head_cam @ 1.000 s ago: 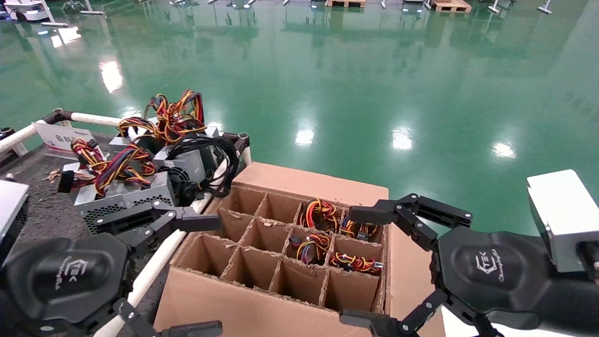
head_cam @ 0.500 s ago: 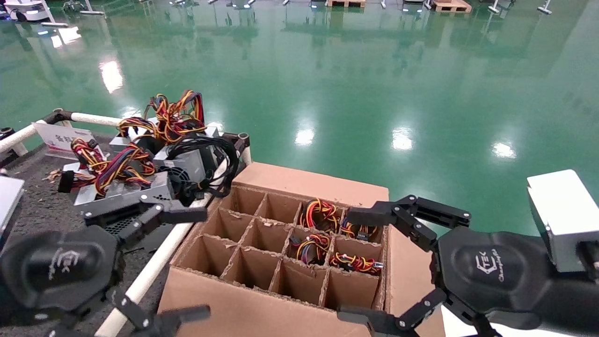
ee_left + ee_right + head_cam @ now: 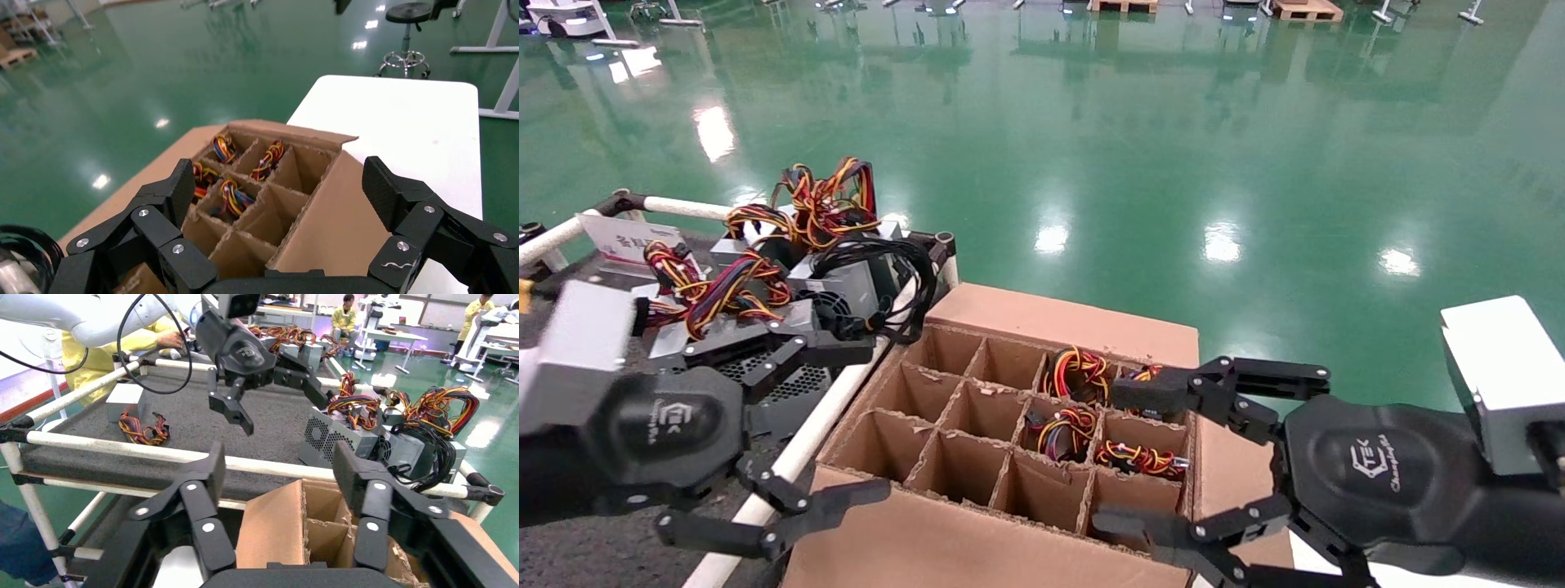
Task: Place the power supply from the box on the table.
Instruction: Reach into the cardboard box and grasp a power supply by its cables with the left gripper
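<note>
I hover my right gripper (image 3: 1144,461), fingers wide apart, over the box (image 3: 977,523), aiming sideways towards the table.

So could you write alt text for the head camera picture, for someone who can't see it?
Two open black robot grippers, the left gripper and the right gripper, hover empty at either side of a cardboard box with divider cells. Four far-right cells hold power supplies with coloured wires. More units lie piled on the dark table at left.
</note>
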You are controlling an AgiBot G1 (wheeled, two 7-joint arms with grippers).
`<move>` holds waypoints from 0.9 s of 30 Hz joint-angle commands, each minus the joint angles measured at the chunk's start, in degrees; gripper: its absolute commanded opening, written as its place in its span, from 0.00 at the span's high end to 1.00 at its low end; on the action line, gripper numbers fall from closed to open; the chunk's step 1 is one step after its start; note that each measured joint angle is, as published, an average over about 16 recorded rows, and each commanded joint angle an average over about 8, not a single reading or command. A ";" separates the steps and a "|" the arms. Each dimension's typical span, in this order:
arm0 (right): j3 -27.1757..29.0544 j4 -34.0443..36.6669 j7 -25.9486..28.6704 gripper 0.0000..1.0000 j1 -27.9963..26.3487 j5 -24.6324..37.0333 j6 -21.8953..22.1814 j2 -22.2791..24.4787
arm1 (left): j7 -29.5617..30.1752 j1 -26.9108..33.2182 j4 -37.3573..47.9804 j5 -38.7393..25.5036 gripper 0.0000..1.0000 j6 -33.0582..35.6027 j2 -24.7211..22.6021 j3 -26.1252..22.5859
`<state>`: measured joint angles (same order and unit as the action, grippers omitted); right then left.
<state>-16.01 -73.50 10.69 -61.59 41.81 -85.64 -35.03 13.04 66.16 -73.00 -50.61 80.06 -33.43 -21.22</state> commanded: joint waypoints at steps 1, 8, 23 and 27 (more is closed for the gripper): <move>0.00 0.00 0.00 1.00 0.00 0.00 0.00 0.00 | 1.00 0.50 -0.07 -0.93 0.00 -0.51 -0.27 -0.95; 0.00 0.00 0.00 1.00 0.00 0.00 0.00 0.00 | 4.24 0.51 -0.38 -2.16 0.00 -2.16 -1.62 -5.14; 0.00 0.00 0.00 0.44 0.00 0.00 0.00 0.00 | 3.45 0.51 1.63 -4.81 0.00 -7.80 -5.50 -14.06; 0.00 0.04 0.02 0.49 0.02 -0.01 0.02 -0.01 | 2.80 0.69 2.40 -5.29 0.00 -8.56 -6.16 -15.32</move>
<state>-15.99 -73.35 10.75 -61.53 41.74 -85.57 -35.09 15.98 66.81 -70.76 -55.80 71.67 -39.45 -36.27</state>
